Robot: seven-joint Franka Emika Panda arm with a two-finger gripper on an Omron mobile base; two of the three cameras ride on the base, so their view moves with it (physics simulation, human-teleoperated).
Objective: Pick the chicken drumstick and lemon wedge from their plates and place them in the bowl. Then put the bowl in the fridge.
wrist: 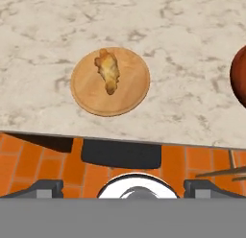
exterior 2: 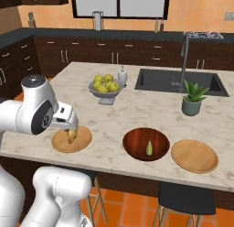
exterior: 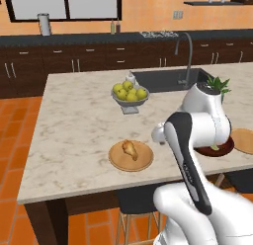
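Note:
The chicken drumstick (wrist: 109, 71) lies golden-brown on the left tan plate (wrist: 86, 95), near the counter's front edge; I also see the drumstick (exterior: 129, 148) on that plate (exterior: 143, 160) from the left base. My gripper (exterior 2: 68, 126) hangs short of this plate, not yet over it. In the hand view the gripper (wrist: 124, 186) is open, fingertips wide apart and nothing between them. The dark red-brown bowl (exterior 2: 137, 141) sits to the right with the lemon wedge (exterior 2: 149, 148) inside it. The second plate (exterior 2: 194, 155) beside it is bare. The fridge is out of view.
A grey footed bowl of yellow-green fruit (exterior 2: 105, 86) stands mid-counter, with a white bottle (exterior 2: 122, 76) beside it. The sink (exterior 2: 180, 82), faucet and a potted plant (exterior 2: 193, 99) lie at the right. Dark stools (wrist: 120, 153) sit under the counter's front edge, over orange floor tiles.

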